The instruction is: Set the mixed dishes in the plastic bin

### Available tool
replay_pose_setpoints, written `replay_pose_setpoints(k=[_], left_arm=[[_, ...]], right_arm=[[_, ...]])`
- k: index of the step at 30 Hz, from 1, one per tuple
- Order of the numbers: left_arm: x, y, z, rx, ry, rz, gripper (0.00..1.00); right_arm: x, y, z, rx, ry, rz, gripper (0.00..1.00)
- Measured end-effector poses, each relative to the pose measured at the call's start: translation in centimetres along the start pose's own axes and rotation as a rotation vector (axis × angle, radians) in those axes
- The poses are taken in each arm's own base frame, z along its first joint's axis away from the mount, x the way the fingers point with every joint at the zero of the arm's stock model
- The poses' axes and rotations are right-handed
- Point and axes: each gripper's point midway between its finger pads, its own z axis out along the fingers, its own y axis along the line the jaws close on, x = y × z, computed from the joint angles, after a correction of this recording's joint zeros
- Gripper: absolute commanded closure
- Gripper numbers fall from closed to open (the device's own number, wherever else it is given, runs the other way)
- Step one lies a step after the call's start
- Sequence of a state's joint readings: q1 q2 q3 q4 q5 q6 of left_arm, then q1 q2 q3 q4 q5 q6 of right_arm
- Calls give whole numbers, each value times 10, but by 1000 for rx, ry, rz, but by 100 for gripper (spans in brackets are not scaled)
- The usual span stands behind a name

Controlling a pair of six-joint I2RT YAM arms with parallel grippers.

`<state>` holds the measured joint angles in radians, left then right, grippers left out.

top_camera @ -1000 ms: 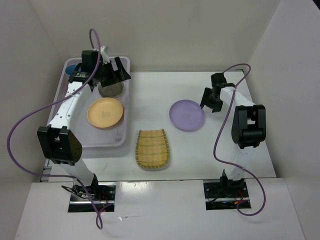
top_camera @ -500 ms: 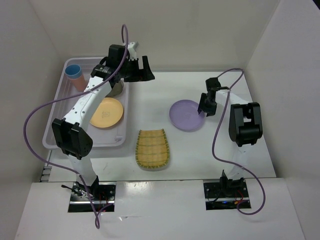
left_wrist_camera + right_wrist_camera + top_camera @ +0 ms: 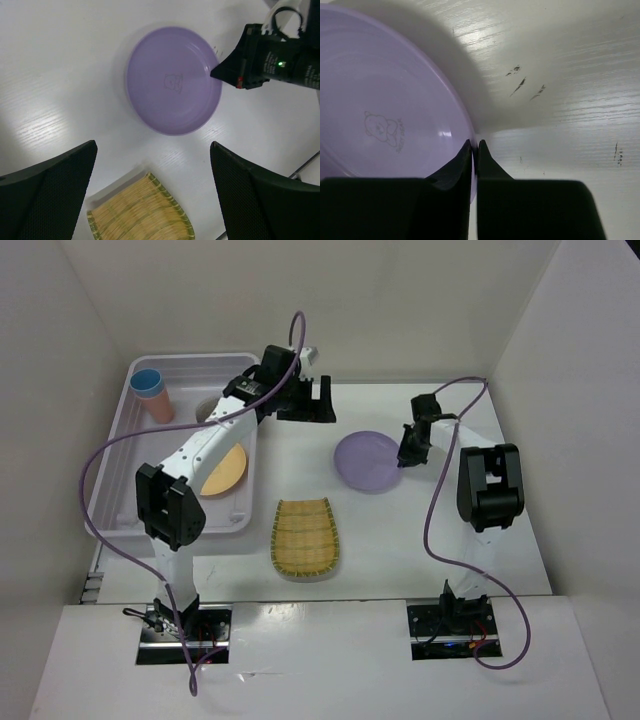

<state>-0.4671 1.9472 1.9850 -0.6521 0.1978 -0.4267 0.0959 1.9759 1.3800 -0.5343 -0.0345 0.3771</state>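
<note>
The lilac plate (image 3: 172,80) looks like smooth, glossy plastic, with soft highlights and 1 faint bear figure at its middle. The counter (image 3: 560,75) is white with a fine wood grain and a slight sheen, and it carries a few dark scuffs. The yellow ribbed tray (image 3: 142,215) has a ridged, woven, bamboo-like surface. The plastic bin (image 3: 185,360) is milky, translucent and smooth. The orange plate (image 3: 230,470) appears to be smooth plastic with a low sheen. The left gripper (image 3: 152,146) has matt black fingers (image 3: 50,200) with a fine mesh texture. On the right gripper (image 3: 474,145) the fingers (image 3: 450,170) are plain, smooth black.
</note>
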Motion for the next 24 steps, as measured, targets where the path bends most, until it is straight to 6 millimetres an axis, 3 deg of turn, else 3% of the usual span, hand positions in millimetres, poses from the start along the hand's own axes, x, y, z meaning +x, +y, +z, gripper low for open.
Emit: replay_pose_setpoints(k=[9,15,24], left_arm=[[30,18,28,-62,72,-3,0],[53,27,43,-34,116,-37,0],[42,22,51,35,73,-73,0]], right_arm=[[-19,16,-33,-66,-65,-5,100],[-32,42,-60,-143,-120,-34,100],[-25,84,-86,-262,-131,-98,100]])
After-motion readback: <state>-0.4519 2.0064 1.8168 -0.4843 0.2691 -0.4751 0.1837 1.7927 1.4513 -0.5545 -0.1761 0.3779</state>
